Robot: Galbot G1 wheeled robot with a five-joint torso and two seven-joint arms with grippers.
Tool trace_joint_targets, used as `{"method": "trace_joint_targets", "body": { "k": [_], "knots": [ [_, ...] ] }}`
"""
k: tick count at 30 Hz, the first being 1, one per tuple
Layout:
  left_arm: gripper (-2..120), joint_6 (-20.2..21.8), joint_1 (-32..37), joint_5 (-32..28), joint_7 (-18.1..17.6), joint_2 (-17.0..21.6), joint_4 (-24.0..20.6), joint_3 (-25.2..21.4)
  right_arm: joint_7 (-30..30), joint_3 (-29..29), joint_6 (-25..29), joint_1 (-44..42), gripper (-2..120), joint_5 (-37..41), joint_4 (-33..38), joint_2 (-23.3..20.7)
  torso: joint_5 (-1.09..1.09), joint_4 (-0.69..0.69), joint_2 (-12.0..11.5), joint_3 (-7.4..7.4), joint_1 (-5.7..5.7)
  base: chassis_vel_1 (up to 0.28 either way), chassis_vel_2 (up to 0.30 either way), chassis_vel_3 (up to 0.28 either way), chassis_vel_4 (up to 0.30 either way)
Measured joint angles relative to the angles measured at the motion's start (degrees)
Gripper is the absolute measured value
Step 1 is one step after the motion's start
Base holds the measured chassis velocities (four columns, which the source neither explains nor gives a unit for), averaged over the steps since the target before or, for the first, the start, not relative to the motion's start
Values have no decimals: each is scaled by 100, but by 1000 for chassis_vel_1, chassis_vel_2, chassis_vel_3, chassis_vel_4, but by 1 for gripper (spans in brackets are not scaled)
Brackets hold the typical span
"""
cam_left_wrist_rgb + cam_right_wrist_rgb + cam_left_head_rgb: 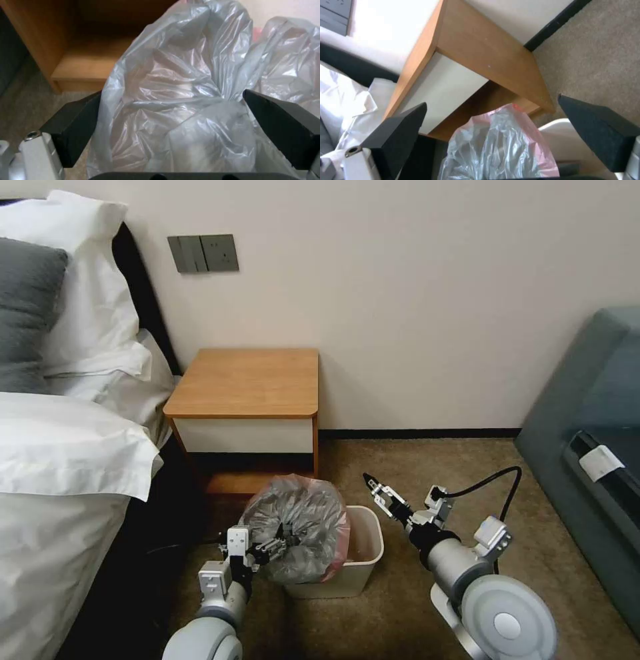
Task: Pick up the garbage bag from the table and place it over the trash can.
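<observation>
Two grippers out: left gripper (270,547) spread wide around garbage bag (300,530) bunched over trash can (363,553); right gripper (375,488) open, beside. Fitting step; next needs rim stretched over.

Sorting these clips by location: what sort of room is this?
Most likely a hotel bedroom: a bed with white pillows, a wooden table beside it as a nightstand, carpet, and a small trash can.

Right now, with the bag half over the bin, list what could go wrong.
1. The garbage bag is bunched over the left side of the trash can; the right half of the rim is bare, so it may slide off.
2. The left gripper has open fingers around thin plastic, which could snag or tear.
3. The right gripper hangs apart from the bag, empty, so nothing steadies that side.
</observation>
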Motion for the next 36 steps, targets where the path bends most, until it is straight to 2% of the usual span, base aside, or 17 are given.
{"method": "trace_joint_targets", "body": {
  "k": [7,13,17,18,21,22,26,27,29,30,32,34,36],
  "knots": [
    [100,77,-141,-21,-59,-9,126,99,9,-7,11,62,100,-45,-90,13,0,0,0,0,0,0,0,0,0],
    [95,138,-239,-32,-181,-18,247,177,31,-8,20,84,100,-63,-118,30,0,0,0,0,0,0,0,0,0],
    [78,247,-309,-87,-271,2,338,227,62,-17,23,111,100,-78,-163,53,0,0,0,0,0,0,0,0,0],
    [78,247,-309,-87,-271,2,338,227,62,-17,23,111,100,-78,-163,53,0,0,0,0,0,0,0,0,0],
    [65,280,-330,-132,-309,22,408,259,63,-27,32,104,100,-100,-180,84,0,0,0,0,0,0,0,0,0],
    [65,280,-330,-132,-309,22,408,259,63,-27,32,104,100,-100,-180,84,0,0,0,0,0,0,0,0,0],
    [46,307,-403,-212,-316,32,473,296,63,-27,83,62,100,-137,-214,91,0,0,0,0,0,0,0,0,0],
    [46,307,-403,-212,-316,32,473,296,63,-27,83,62,100,-137,-214,91,0,0,0,0,0,0,0,0,0],
    [34,309,-425,-249,-319,32,506,306,58,-27,113,34,100,-161,-227,93,0,0,0,0,0,0,0,0,0],
    [34,309,-425,-249,-319,32,506,306,58,-27,113,34,100,-161,-227,93,0,0,0,0,0,0,0,0,0],
    [25,309,-426,-268,-323,30,524,305,50,-25,123,23,100,-165,-227,93,0,0,0,0,0,0,0,0,0],
    [21,309,-424,-277,-326,29,528,301,47,-22,126,23,100,-165,-227,91,0,0,0,0,0,0,0,0,0],
    [10,300,-407,-341,-343,19,528,281,44,-13,131,42,100,-165,-227,83,0,-1,0,0,0,0,0,0,0]
  ]
}}
